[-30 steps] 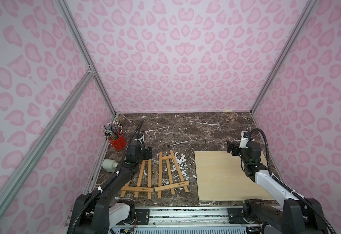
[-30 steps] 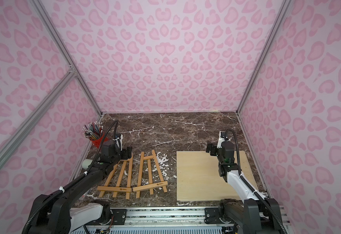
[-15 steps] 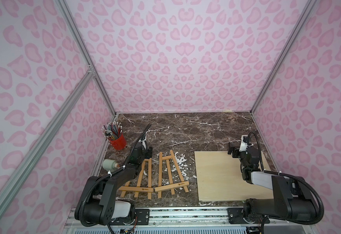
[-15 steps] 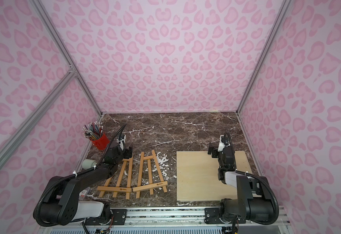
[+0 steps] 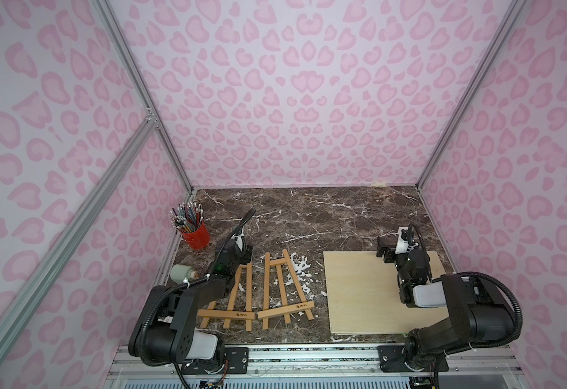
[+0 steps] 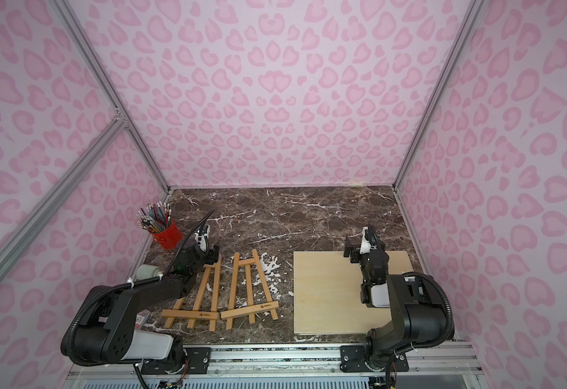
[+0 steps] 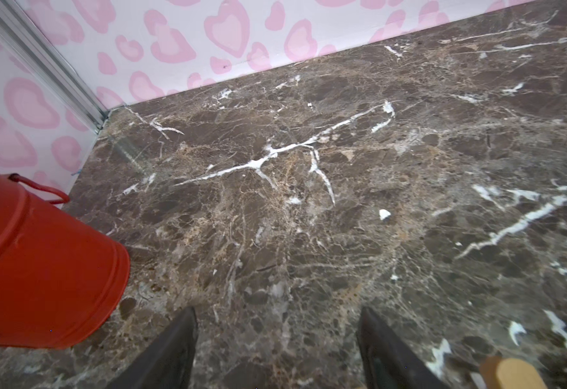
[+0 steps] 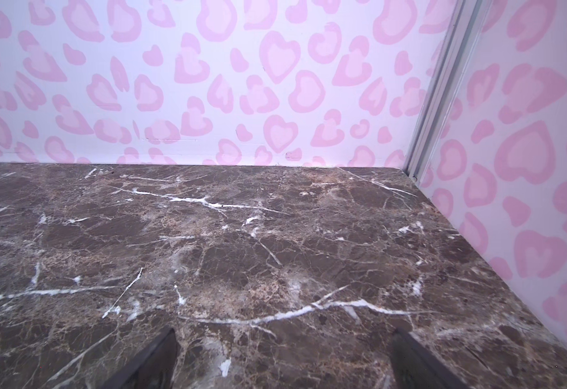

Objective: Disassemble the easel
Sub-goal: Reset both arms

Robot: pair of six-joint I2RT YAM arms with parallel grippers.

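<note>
Easel frames (image 5: 285, 310) of slatted wood on veined brown marble (image 5: 309, 215)

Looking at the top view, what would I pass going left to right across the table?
From the left: red pencil cup → left easel frame → right easel frame → plywood board.

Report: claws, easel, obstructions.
Left claw open, empty, at left easel frame top. Right claw open, empty, near board edge. Right easel frame flat, apart. Pencil cup beside left claw.
</note>
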